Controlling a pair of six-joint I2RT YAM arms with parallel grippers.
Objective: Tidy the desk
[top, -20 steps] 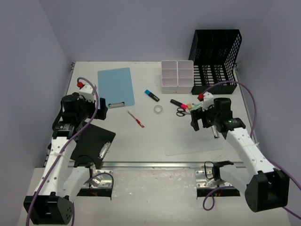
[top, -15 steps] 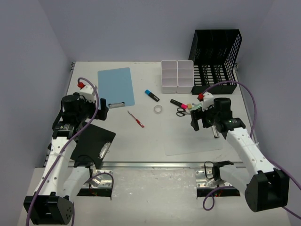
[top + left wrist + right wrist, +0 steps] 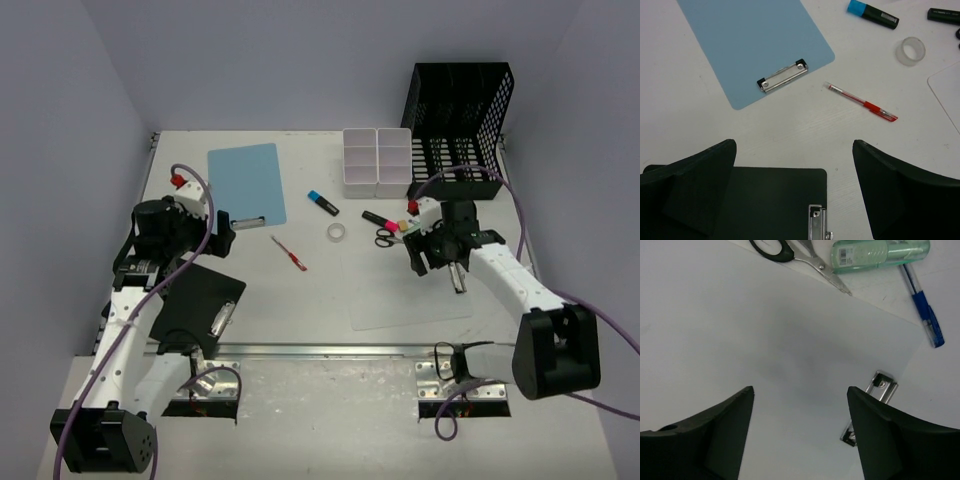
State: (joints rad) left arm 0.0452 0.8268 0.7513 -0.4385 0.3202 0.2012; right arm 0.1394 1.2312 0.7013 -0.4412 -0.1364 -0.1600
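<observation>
The desk [image 3: 300,290] is an off-white tabletop with a metal rail along its near edge. My left gripper [image 3: 222,228] is open and empty, hovering over the far edge of a black clipboard [image 3: 740,205]. Beyond it lie a blue clipboard [image 3: 755,45], a red pen [image 3: 862,102], a clear tape roll [image 3: 910,51] and a blue-capped highlighter [image 3: 873,13]. My right gripper [image 3: 426,256] is open and empty above a white clipboard [image 3: 790,350], beside its metal clip [image 3: 872,400]. Scissors [image 3: 790,252], a green tube [image 3: 880,255] and a blue pen [image 3: 925,305] lie just past the clipboard's far edge.
White compartment bins [image 3: 377,160] and a black mesh file rack [image 3: 458,120] stand at the back right. A pink-and-black marker [image 3: 378,218] lies near the scissors. Grey walls enclose the left, back and right sides.
The right arm has swung its elbow inward and the right gripper has moved slightly down. The left gripper has edged a little to the right. No object has moved.
</observation>
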